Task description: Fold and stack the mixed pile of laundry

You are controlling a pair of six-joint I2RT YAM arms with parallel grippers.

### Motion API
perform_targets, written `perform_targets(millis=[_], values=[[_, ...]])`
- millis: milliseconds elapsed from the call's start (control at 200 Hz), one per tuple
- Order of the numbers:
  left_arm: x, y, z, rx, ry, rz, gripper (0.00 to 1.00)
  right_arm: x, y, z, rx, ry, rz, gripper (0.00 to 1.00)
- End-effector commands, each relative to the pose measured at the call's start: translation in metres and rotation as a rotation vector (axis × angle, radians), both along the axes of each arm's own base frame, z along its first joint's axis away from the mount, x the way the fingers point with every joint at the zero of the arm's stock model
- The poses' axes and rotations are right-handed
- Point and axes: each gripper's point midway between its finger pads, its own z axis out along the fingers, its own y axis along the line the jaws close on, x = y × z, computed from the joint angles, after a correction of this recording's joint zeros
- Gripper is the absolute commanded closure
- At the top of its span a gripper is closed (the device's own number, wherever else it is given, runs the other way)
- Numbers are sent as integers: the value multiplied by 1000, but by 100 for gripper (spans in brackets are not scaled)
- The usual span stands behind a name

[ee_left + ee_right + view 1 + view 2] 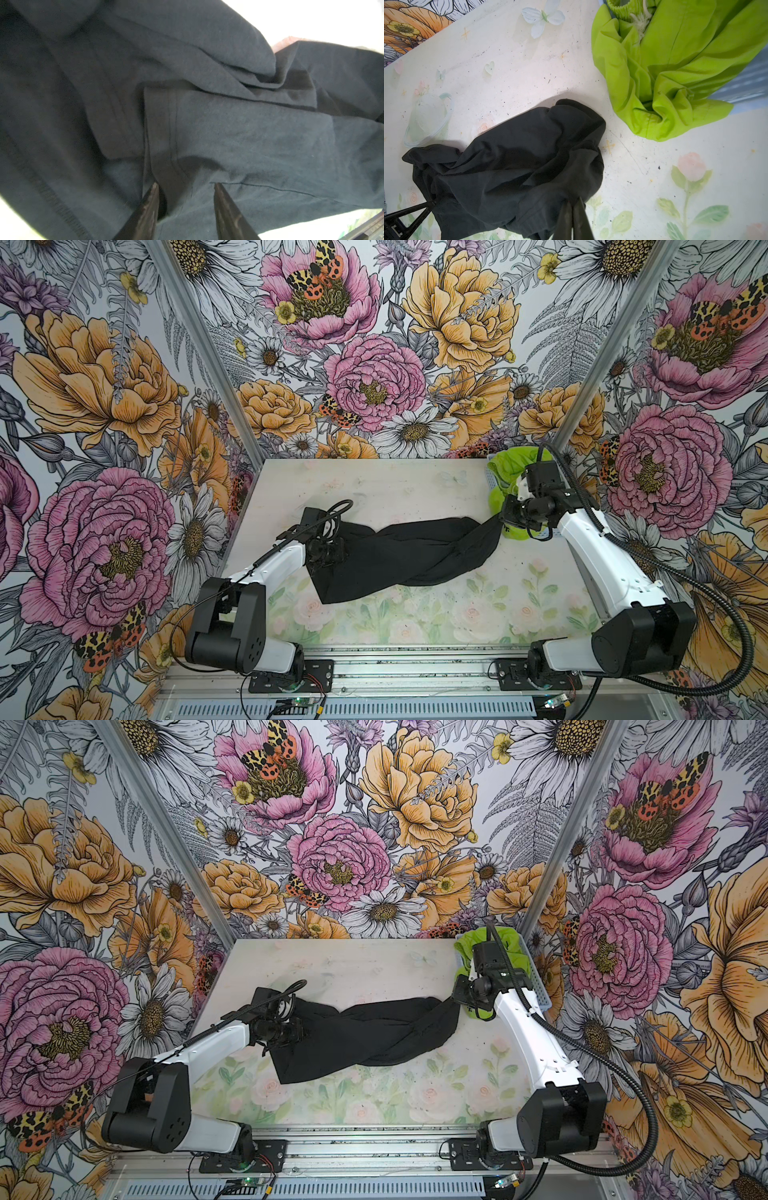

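**Black T-shirt strung between two grippers, shorts hanging out of the basket**

The right gripper [572,202] has its jaws pressed together on a bunched corner of the black T-shirt [508,166]. In both top views that corner rises off the table to it in a taut point. Taking the table [374,485] as a clock face with the back wall at twelve, this gripper [500,519] sits at about two o'clock.

The left gripper [185,185] is at about nine o'clock, right on top of the shirt's other end. Its wrist camera shows the two fingers [149,205] partly apart, astride a raised fold beside a stitched hem. I cannot tell whether they are actually pinching the cloth or only resting against it.

Between the two grippers the T-shirt [395,556] stretches across the middle of the table, from nine o'clock towards two. It is twisted once around itself near the centre like a loose rope. A wider flap spreads flat towards seven o'clock, over the table's printed roses.

Beyond the right gripper, in the far corner at about one o'clock, stands the light-blue perforated basket [536,986]. The lime-green shorts [664,62] spill out of it over the near rim and down onto the table. Their gathered waistband and a pale drawstring show at the top. From the right wrist camera a strip of bare table separates shorts and shirt: near, not touching.
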Motion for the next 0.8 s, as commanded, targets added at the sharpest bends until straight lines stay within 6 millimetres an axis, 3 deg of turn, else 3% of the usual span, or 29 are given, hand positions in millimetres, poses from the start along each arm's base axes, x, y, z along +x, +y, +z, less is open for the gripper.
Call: perform_targets(millis=[0,150,260,435,605,796], values=[[9,-12,2,-10,-15,-57,60,10,-2,13,4,-52,1,100],[3,-18,-1,-6,1,-81,76,8,-4,15,6,-57,-6,100],[-2,-24,7,-8,-9,-102,100,6,-7,13,3,-53,-11,100],[-4,-11,40,-6,-69,-58,100,5,-15,20,10,-74,-32,100],[14,12,126,-58,-286,50,100,11,-21,51,23,-159,-42,100],[37,35,249,-82,-592,123,100,17,-22,121,32,-338,-33,100]])
